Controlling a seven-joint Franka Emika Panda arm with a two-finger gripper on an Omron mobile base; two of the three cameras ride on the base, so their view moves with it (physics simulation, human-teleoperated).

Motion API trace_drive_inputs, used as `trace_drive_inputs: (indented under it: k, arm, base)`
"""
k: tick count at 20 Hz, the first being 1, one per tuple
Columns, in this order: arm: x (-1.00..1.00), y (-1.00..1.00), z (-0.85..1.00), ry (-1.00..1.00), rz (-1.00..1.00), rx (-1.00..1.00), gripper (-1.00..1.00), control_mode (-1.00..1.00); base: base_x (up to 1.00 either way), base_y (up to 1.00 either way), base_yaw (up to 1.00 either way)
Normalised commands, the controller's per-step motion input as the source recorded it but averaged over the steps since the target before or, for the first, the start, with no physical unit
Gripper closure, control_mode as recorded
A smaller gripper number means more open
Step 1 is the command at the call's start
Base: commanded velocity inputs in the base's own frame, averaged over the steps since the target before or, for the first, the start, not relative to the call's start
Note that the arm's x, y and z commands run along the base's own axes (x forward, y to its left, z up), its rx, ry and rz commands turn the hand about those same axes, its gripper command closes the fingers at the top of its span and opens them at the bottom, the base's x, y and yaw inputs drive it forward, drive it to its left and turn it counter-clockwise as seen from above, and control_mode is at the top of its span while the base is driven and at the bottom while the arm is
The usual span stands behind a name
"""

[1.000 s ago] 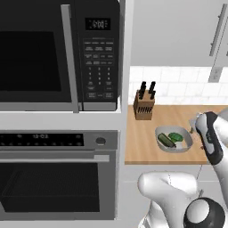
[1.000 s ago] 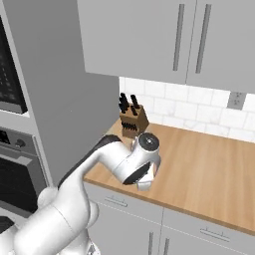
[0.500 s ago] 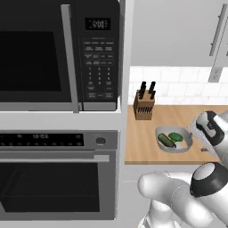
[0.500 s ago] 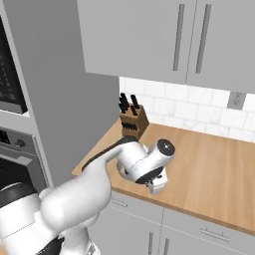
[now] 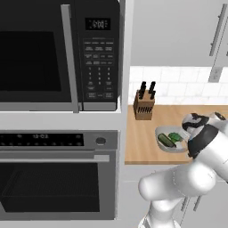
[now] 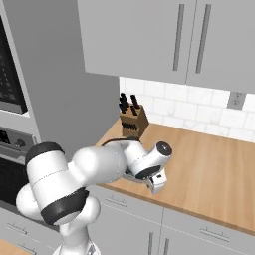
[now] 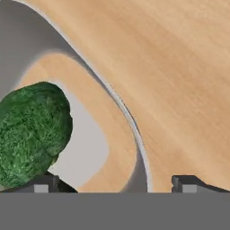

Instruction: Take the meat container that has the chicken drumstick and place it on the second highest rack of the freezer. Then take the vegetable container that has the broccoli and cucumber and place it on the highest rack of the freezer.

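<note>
Hand over bowl rim
Fingers apart astride bowl wall; broccoli inside, on wooden bench.

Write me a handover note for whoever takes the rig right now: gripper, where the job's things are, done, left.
Gripper: open, holding nothing, low over the vegetable container, its fingertips either side of the container's rim.
Vegetable container: on the wooden counter in front of the knife block, with the broccoli and the cucumber inside.
Done: nothing can be confirmed; the vegetable container is not yet lifted.
Left: grasp the rim, lift, and set the container on the freezer's highest rack. Check the drumstick tray's rack yourself.
</note>
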Motion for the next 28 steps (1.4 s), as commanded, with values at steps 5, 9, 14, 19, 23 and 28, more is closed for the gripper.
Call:
trace_drive_inputs:
  k: [5,9,14,19,23,28]
  arm:
    - [0.25,-0.11,-0.52,0.08,0.02,0.0,-1.0,-1.0]
    - [0.18,-0.02,-0.59,0.09,0.02,0.0,-1.0,-1.0]
    - [-0.01,0.1,-0.56,0.03,0.03,-0.04,1.0,-1.0]
    - [-0.04,0.36,-0.09,0.0,0.05,0.0,1.0,-1.0]
    - [-0.12,0.4,-0.03,0.0,0.03,0.0,1.0,-1.0]
    - [-0.21,0.31,0.13,-0.03,0.0,0.0,1.0,-1.0]
  base:
    - [0.0,0.0,0.0]
    - [0.0,0.0,0.0]
    - [0.0,0.0,0.0]
    - [0.0,0.0,0.0]
    - [0.0,0.0,0.0]
    - [0.0,0.0,0.0]
